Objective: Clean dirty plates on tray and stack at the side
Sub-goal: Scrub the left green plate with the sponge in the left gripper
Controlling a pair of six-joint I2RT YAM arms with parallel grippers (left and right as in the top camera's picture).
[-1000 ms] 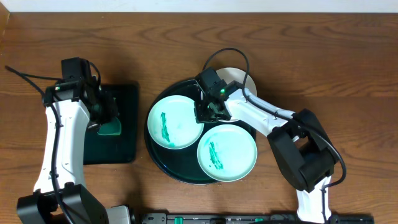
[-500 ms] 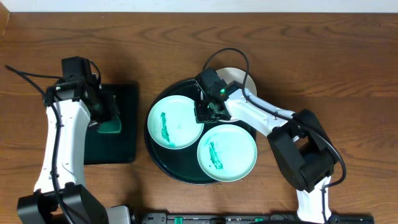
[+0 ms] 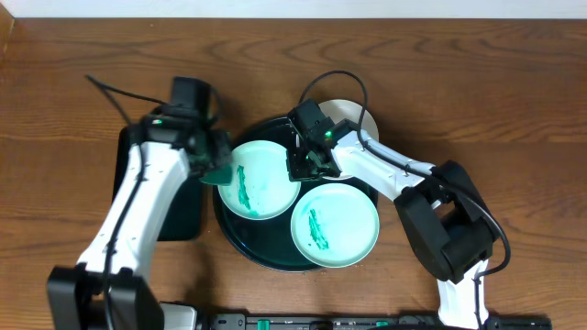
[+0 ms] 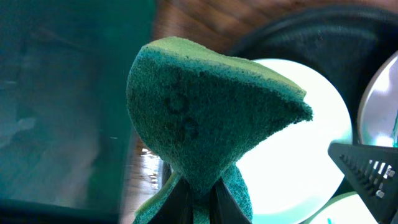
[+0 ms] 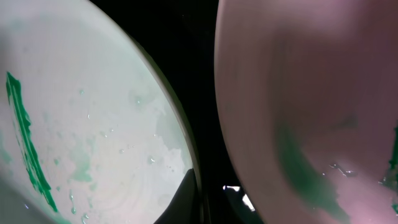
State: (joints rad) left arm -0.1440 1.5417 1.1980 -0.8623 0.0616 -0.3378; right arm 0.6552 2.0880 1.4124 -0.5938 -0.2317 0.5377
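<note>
The left claw (image 3: pixel 216 167) is clamped tight on a folded green sponge (image 4: pixel 205 124). It holds the sponge over the left rim of the large round dark tray (image 3: pixel 261 240), at the left edge of the left pale mint plate (image 3: pixel 266 188). That round shallow plate lies in the tray's left half, with a teal smear across it. A second pale mint plate (image 3: pixel 337 229), also smeared, lies in the tray's near right part, just beside the first. A white plate (image 3: pixel 347 112) sits at the tray's far right edge, partly hidden by the right arm. The right claw (image 3: pixel 307 165) is down at the left plate's right rim with its tips close together. Whether they pinch the rim cannot be told. A rectangular dark tray (image 3: pixel 188 220) lies to the left on the brown wooden desk (image 3: pixel 514 92).
</note>
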